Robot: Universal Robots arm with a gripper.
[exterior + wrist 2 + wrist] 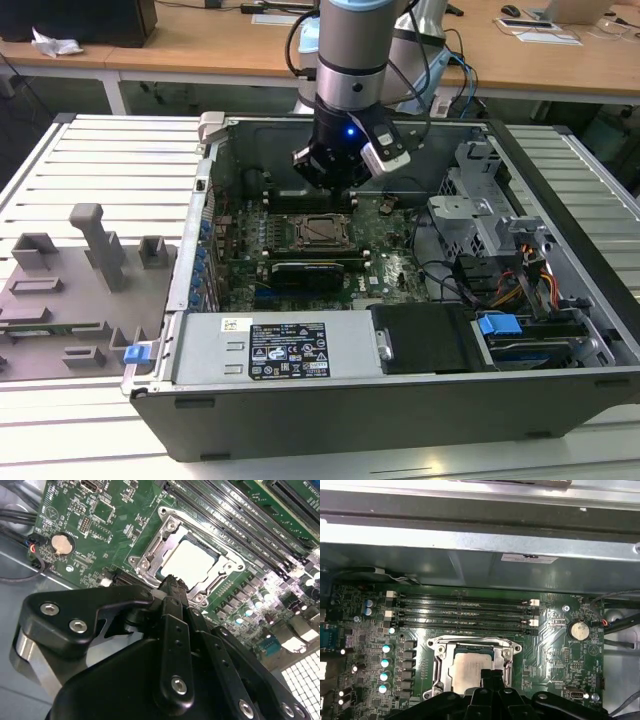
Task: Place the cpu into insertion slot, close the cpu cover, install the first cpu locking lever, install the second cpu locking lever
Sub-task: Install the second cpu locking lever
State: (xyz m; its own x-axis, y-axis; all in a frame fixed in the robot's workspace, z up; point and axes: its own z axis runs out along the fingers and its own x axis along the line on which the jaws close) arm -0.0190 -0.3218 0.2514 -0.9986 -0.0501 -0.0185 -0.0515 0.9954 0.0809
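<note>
In both wrist views the gripper (172,582) has its two black fingers (492,677) pressed together with no gap showing between them, and nothing is held. The closed tips hang over the edge of the insertion slot (472,667), at or just above the rim of the cpu cover (150,555); whether they touch the metal cannot be told.

The cpu (192,562) lies flat in the slot, its dull silver top facing up, square to the socket and framed by the cover's window. The cover lies down flat over it. As a square chip it has no clear long axis; its edges run parallel to the long black memory slots (462,612) beside the socket.

In the exterior view the arm reaches down into the open computer case (560,270), the gripper (330,185) above the far side of the socket (322,230), which sits near the middle of the green motherboard (385,260). A round coin battery (578,629) sits on the board well apart from the socket.
</note>
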